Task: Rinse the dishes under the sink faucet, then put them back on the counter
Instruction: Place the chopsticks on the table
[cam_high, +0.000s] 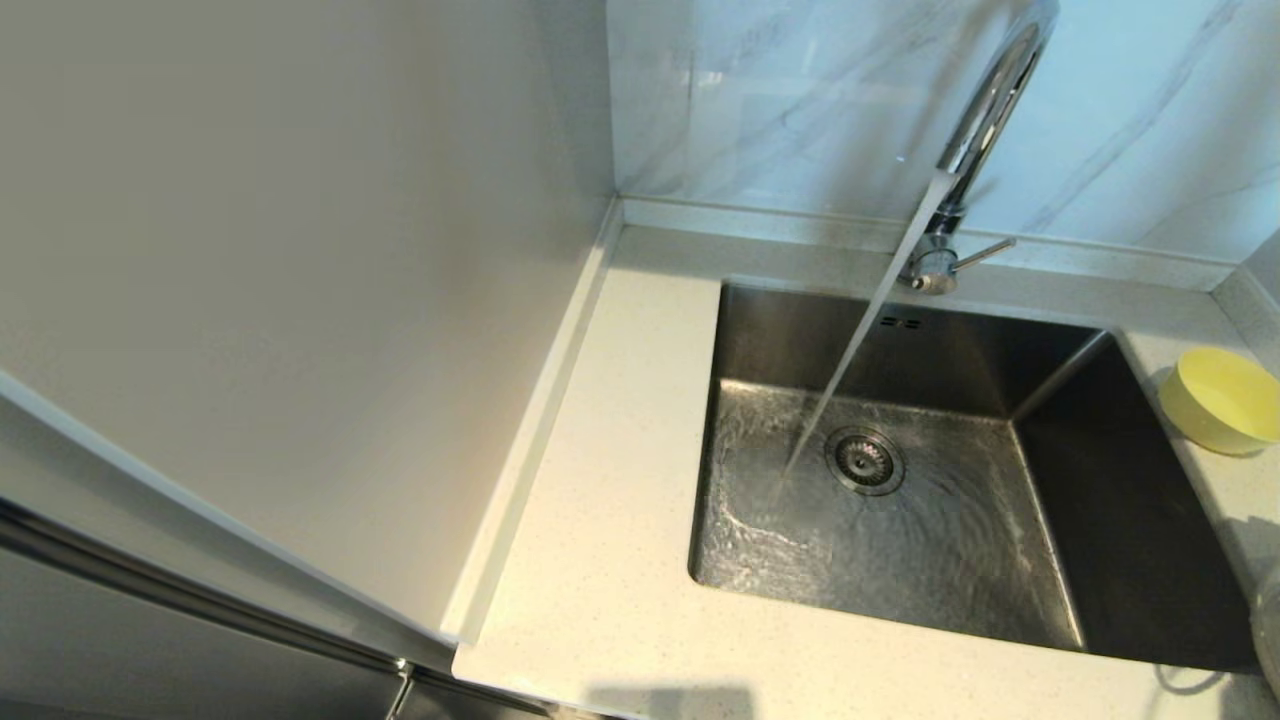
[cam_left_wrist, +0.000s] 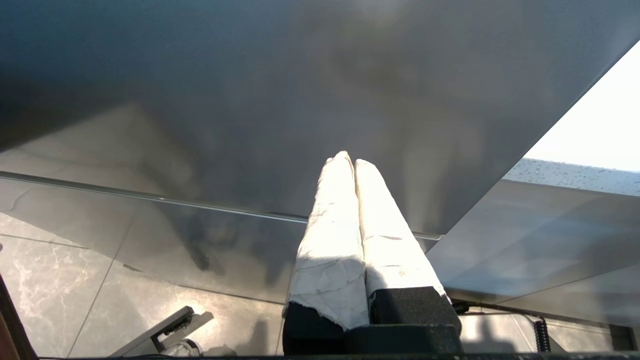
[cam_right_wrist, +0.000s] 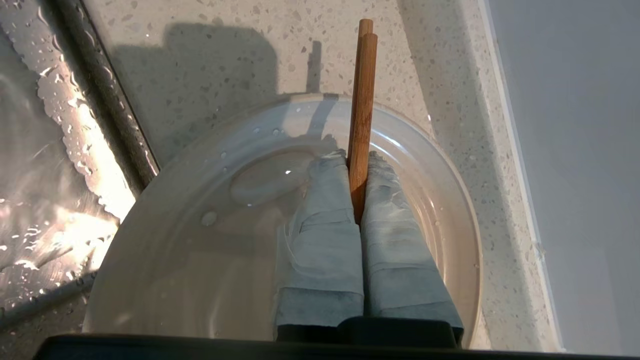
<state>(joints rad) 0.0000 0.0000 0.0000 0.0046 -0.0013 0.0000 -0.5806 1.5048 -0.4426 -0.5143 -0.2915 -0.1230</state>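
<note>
Right wrist view: right claw (cam_right_wrist: 361, 165) clamped on chopsticks (cam_right_wrist: 362, 100) above white dish (cam_right_wrist: 200, 240) on tabletop (cam_right_wrist: 210, 65) | left claw (cam_left_wrist: 348, 162) pressed together, empty | faucet (cam_high: 985, 120) running into sink (cam_high: 900, 520) | yellow bowl (cam_high: 1225, 398) on tabletop.

The right pincer (cam_right_wrist: 357, 165) clamps the brown chopsticks (cam_right_wrist: 362, 100) above the wet white dish (cam_right_wrist: 200, 240) on the speckled desk (cam_right_wrist: 210, 60).

The head camera looks down on the sink (cam_high: 900, 480) and counter (cam_high: 620, 560); the right wrist camera sits close over that counter (cam_right_wrist: 225, 65), the left faces a cabinet panel (cam_left_wrist: 280, 100).
</note>
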